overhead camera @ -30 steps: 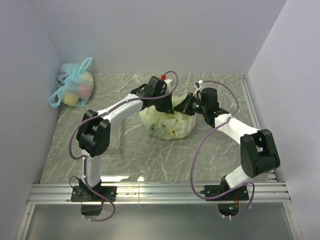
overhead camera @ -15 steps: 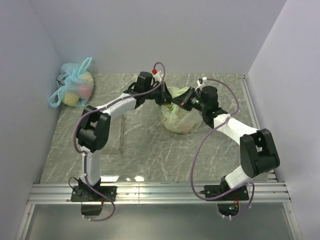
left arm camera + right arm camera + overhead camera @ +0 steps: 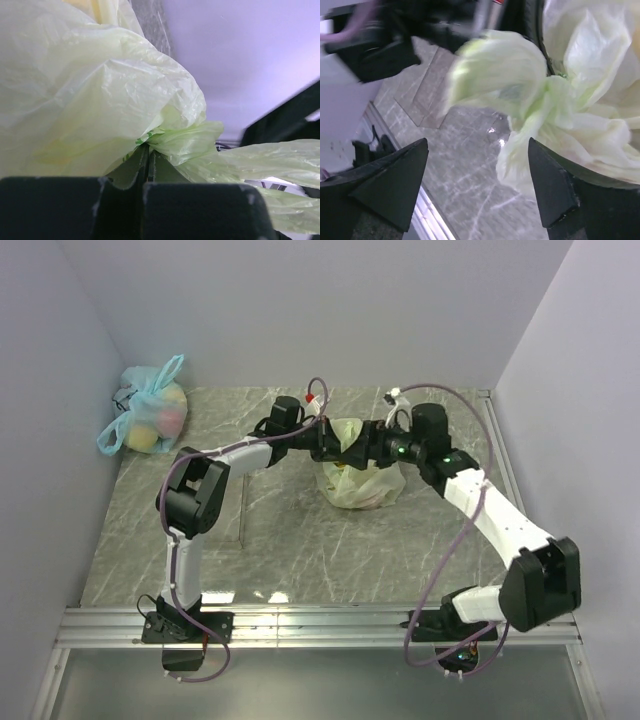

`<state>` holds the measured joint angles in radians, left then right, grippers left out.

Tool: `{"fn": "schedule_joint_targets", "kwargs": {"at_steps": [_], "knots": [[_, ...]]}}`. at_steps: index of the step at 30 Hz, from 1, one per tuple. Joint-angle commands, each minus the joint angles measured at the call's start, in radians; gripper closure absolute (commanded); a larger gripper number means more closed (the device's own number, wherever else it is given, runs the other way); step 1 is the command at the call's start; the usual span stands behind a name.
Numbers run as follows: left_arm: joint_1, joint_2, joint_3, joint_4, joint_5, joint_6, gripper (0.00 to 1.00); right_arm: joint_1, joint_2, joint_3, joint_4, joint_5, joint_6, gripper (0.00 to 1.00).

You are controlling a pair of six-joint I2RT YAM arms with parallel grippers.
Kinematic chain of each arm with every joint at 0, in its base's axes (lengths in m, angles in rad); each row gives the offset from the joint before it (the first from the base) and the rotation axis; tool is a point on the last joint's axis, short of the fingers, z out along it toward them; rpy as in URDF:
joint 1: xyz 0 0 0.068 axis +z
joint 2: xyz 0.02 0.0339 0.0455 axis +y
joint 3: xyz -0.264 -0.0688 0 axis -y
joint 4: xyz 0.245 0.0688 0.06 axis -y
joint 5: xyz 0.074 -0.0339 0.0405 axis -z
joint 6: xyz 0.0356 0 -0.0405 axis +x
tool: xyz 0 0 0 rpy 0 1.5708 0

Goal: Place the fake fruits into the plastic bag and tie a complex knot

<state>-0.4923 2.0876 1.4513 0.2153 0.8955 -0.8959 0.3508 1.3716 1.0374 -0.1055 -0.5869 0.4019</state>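
Left fingers (image 3: 200, 210) clamp the gathered neck of the plastic bag (image 3: 362, 485), sitting on the counter (image 3: 260, 550) between both arms, its thin, soft film probably slippery and best taken at that bunched neck by the wide-spread right fingers (image 3: 395, 185).

A robotics lab test cell is shown; a grey marble-patterned worktop (image 3: 300, 550) is boxed in on three sides by plain pale walls (image 3: 300, 310); a cabled left arm (image 3: 190, 510) and right arm (image 3: 500, 525) are bolted to an aluminium rail (image 3: 320, 625) at its near edge.
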Motion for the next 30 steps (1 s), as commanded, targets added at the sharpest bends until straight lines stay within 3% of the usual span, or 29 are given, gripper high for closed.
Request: {"fn": "schedule_joint_targets", "kwargs": {"at_steps": [1,4,7,9,12,14,16,19,20,23,30], "knots": [[0.006,-0.001,0.026,0.062,0.039,-0.015,1.00,-0.047,-0.098,0.093,-0.157,-0.069,-0.210,0.09],[0.015,0.003,0.029,0.067,0.052,-0.017,1.00,-0.160,-0.146,0.105,-0.165,-0.158,-0.180,0.09],[0.015,0.011,0.032,0.085,0.063,-0.018,1.00,-0.260,-0.135,0.113,-0.086,-0.197,-0.112,0.15],[0.015,0.014,0.020,0.126,0.069,-0.032,1.00,-0.268,-0.060,0.145,-0.065,-0.173,-0.103,0.30],[0.014,0.014,0.003,0.163,0.091,-0.052,1.00,-0.263,0.076,0.170,-0.019,-0.192,-0.057,0.45],[0.012,0.020,0.007,0.174,0.106,-0.055,1.00,-0.257,0.151,0.167,0.042,-0.195,-0.026,0.54],[0.014,0.023,0.009,0.171,0.108,-0.049,1.00,-0.240,0.196,0.162,0.075,-0.182,-0.002,0.56],[0.012,0.023,0.004,0.177,0.108,-0.054,1.00,-0.217,0.259,0.155,0.104,-0.195,0.034,0.50],[0.012,0.023,0.001,0.182,0.106,-0.054,1.00,-0.213,0.271,0.145,0.165,-0.218,0.052,0.40],[0.012,0.025,0.000,0.185,0.106,-0.054,1.00,-0.196,0.285,0.119,0.181,-0.301,0.101,0.26],[0.014,0.054,-0.005,0.368,0.140,-0.168,1.00,-0.121,0.290,0.023,0.145,-0.337,0.101,0.20]]}}
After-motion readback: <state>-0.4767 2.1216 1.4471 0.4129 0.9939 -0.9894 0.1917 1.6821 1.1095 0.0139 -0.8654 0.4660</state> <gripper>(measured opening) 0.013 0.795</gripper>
